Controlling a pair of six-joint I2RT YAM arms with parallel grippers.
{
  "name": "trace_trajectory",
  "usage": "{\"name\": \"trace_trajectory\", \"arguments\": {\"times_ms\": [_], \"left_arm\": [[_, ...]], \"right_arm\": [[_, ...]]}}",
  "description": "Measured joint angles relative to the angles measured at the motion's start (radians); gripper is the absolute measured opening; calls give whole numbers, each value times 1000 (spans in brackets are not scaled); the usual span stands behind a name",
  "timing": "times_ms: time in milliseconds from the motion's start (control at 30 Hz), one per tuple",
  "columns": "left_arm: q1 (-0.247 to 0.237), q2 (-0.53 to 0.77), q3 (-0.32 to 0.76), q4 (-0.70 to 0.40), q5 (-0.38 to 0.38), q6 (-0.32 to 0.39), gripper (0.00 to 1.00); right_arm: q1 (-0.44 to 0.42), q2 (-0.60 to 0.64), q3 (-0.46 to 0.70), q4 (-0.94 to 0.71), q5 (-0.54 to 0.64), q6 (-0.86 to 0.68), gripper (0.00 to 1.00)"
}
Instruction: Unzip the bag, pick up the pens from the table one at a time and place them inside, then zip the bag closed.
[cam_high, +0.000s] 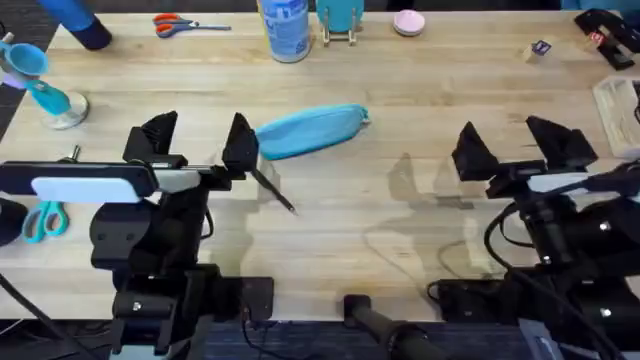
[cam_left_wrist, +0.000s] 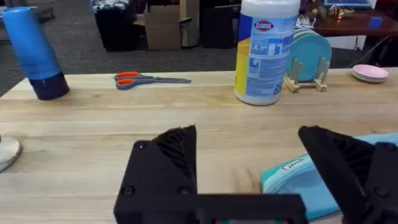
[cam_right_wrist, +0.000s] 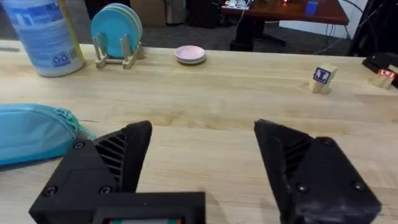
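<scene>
The light-blue bag (cam_high: 310, 132) lies on the table (cam_high: 400, 90) left of centre, its long side running left to right. A slim dark pen (cam_high: 273, 189) lies just in front of the bag's left end. My left gripper (cam_high: 197, 140) stands open, its right finger close to that end of the bag and to the pen. In the left wrist view, the bag (cam_left_wrist: 287, 178) sits beside the right finger of the open left gripper (cam_left_wrist: 249, 135). My right gripper (cam_high: 515, 148) is open over bare table to the right, holding nothing. In the right wrist view the bag (cam_right_wrist: 31, 132) lies well off to one side of the right gripper (cam_right_wrist: 202, 132).
Along the far edge stand a blue cylinder (cam_high: 80, 22), orange scissors (cam_high: 185, 24), a wipes container (cam_high: 287, 28), a rack of teal plates (cam_high: 340, 20) and a pink dish (cam_high: 408, 22). Teal scissors (cam_high: 45, 218) lie at the left; a small block (cam_high: 540, 47) sits far right.
</scene>
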Motion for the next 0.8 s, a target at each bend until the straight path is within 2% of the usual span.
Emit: {"name": "trace_trajectory", "arguments": {"times_ms": [333, 400, 500, 667, 800], "left_arm": [[0, 0, 5, 14, -27, 4, 995], [0, 0, 57, -97, -30, 17, 995], [0, 0, 135, -178, -34, 33, 995], [0, 22, 281, -258, -48, 45, 995], [0, 89, 377, -302, -51, 48, 995]], "right_arm": [[0, 0, 8, -19, 21, 0, 996], [0, 2, 81, -167, 48, 0, 996], [0, 36, 160, -248, 64, 0, 996], [0, 154, 323, -341, 72, 0, 995], [0, 292, 452, -389, 67, 0, 995]]}}
